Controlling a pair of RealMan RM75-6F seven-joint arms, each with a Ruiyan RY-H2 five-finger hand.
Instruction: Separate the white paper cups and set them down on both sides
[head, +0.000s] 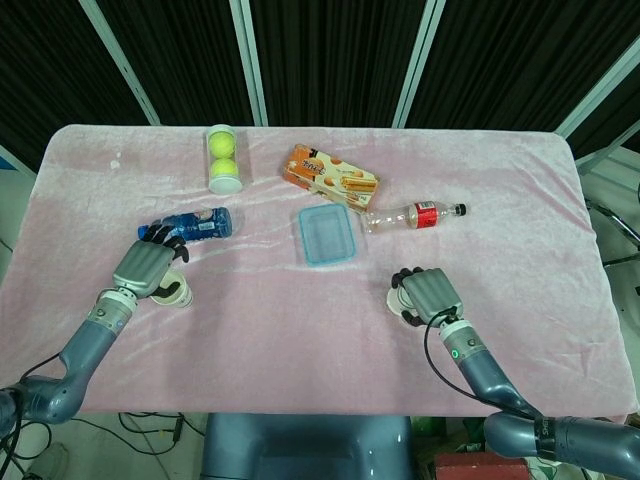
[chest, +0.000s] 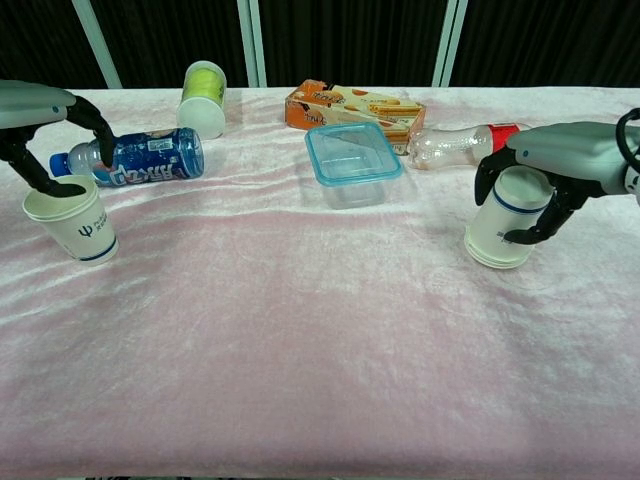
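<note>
On surface (chest: 300, 340), left cup (chest: 72, 220) is released by opened left robot hand (chest: 40, 125); right cup (chest: 505, 225) is gripped by right robot hand (chest: 545, 180), w/ sides apart for separation.

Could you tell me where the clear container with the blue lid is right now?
The blue-lidded container sits mid-table in both views, just in front of the orange snack box and left of the lying clear bottle.
</note>
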